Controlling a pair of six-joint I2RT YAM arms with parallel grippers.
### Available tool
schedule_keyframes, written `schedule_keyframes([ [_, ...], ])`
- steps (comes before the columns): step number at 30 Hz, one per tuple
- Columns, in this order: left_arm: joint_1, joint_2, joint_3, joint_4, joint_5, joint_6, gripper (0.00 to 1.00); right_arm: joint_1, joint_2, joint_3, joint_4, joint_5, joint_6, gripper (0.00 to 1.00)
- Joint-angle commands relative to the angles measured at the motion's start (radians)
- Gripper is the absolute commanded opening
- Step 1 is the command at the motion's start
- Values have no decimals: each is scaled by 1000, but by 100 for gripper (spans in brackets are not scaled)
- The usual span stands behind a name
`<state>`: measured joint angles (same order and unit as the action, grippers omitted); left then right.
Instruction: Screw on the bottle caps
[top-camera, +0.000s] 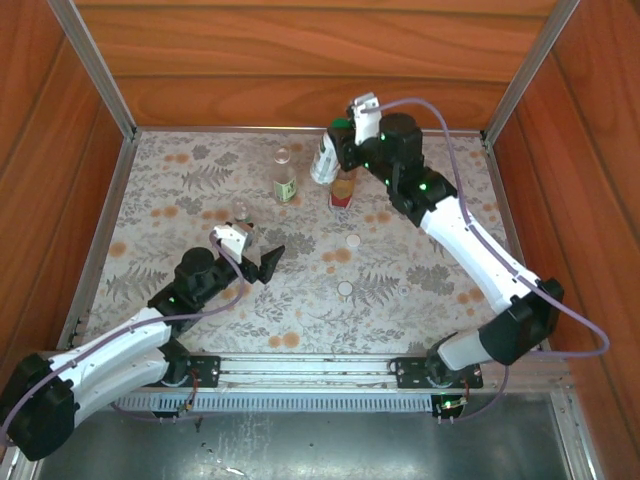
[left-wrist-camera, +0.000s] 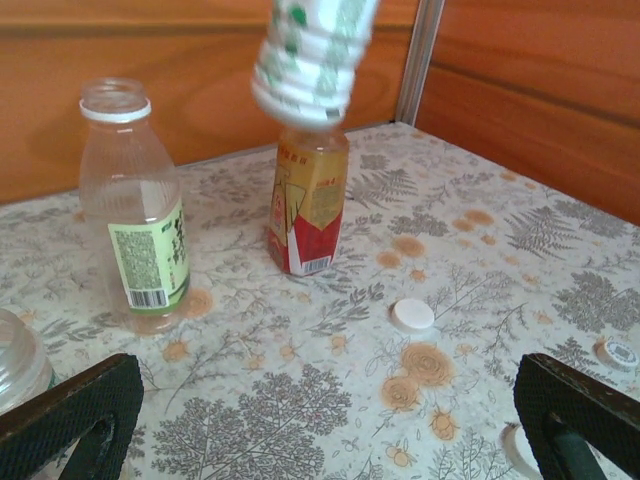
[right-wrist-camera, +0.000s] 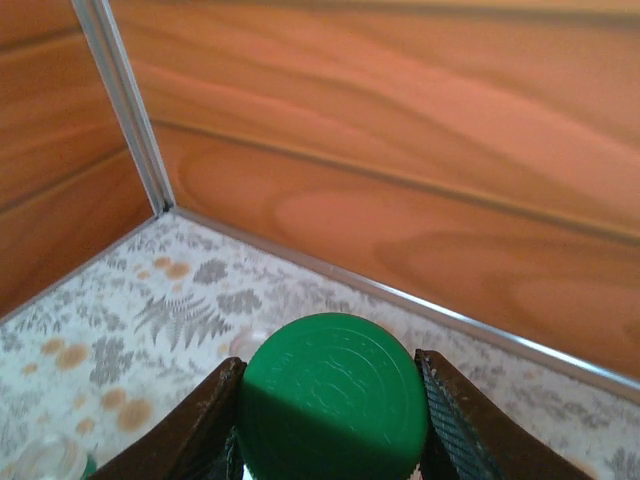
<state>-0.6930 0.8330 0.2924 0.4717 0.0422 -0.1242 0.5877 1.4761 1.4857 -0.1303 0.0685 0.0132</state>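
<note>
The left arm reaches over the near-left part of the worktop (top-camera: 200, 200), elbow bent, forearm angled toward the middle. Its left hand (top-camera: 256, 258) hangs well above the surface with the jaws spread wide and nothing between them; in the left wrist view the 2 dark, grainy fingers (left-wrist-camera: 70, 420) sit at the bottom corners. The right arm stretches long from the near-right base to the far centre, wrist bent down near the back wall (top-camera: 300, 100).

The right hand (right-wrist-camera: 330, 440) is clamped on the dark green cap (right-wrist-camera: 335, 395), a round ribbed plastic cap with a faint embossed top, sitting on the white bottle (top-camera: 325, 160). That bottle, ridged plastic with a green-printed label, is lifted clear of the worktop and tilted, its base seen above the amber bottle (left-wrist-camera: 308, 205) in the left wrist view.

The amber bottle stands upright and uncapped, with a red label and golden liquid. To its left stands the clear bottle (left-wrist-camera: 135, 210), upright, with a green label and an open neck with a white ring. A tiny clear bottle (top-camera: 240, 212) stands just beyond the left hand. 2 flat white caps (top-camera: 353, 241) (top-camera: 345, 288) lie loose mid-worktop, apart from the bottles. The worktop carries a grey fern and orange flower print; the walls are smooth reddish wood with metal corner strips.
</note>
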Motion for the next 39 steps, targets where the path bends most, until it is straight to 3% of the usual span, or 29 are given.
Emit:
schedule_keyframes([
  [1,0,18,33,-15,13,3,100,-45,72,120,-11,-63,14,18],
  [11,-2,156,99,-15,38,15,100,-189,404,445,-52,-17,-58,18],
  [18,-13,238,138,-13,65,44,100,-286,545,541,-143,-62,14,19],
  [26,-13,267,149,-15,50,19,100,-345,593,458,-152,-56,28,19],
  [32,-12,269,145,-15,-49,-42,100,-348,606,377,-96,-84,19,20],
  [39,-10,179,112,-15,17,-41,100,-349,588,247,-5,-96,-62,22],
])
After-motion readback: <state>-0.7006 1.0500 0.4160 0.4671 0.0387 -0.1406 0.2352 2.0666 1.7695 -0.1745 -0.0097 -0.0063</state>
